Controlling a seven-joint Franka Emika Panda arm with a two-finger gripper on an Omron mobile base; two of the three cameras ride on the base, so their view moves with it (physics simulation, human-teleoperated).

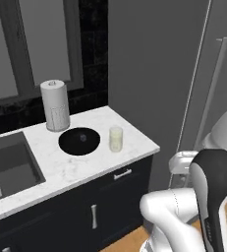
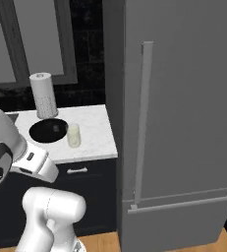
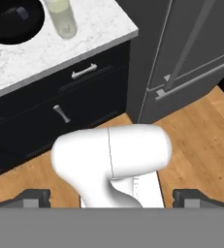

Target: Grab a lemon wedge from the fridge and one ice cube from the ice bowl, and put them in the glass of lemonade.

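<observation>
From the left base view, a wide shallow round black ice bowl [image 1: 79,141] is sitting on the white marbled countertop [image 1: 134,145], with a faint pale speck near its middle that is too small to name. Just to its right a small clear straight-sided glass of lemonade [image 1: 116,139] is standing upright, holding pale yellow liquid. Behind the bowl a tall white paper towel roll [image 1: 55,105] is standing against the dark wall, and a grey rectangular sink [image 1: 7,167] is lying sunk into the counter on the left. The tall matte grey fridge [image 1: 154,78] is standing shut to the right of the counter, its long thin handle [image 1: 214,88] running upward. The white arm is folding up low in the right corner, its dark joint facing the camera.

From the right base view, the ice bowl [image 2: 48,130] and the glass of lemonade [image 2: 73,135] are sitting side by side near the counter's edge, the paper towel roll [image 2: 42,95] behind them. The fridge [image 2: 184,113] is closed, so nothing inside it is showing. The arm is bending at the lower left.

In the hand view, the gripper [image 3: 112,197] is holding its two dark fingertips [image 3: 32,196] spread wide, gripping nothing, above a wooden floor [image 3: 200,140]. The ice bowl [image 3: 14,22] is holding a small pale ice cube [image 3: 22,13]; the glass of lemonade [image 3: 62,18] is beside it, above dark drawers [image 3: 74,97].
</observation>
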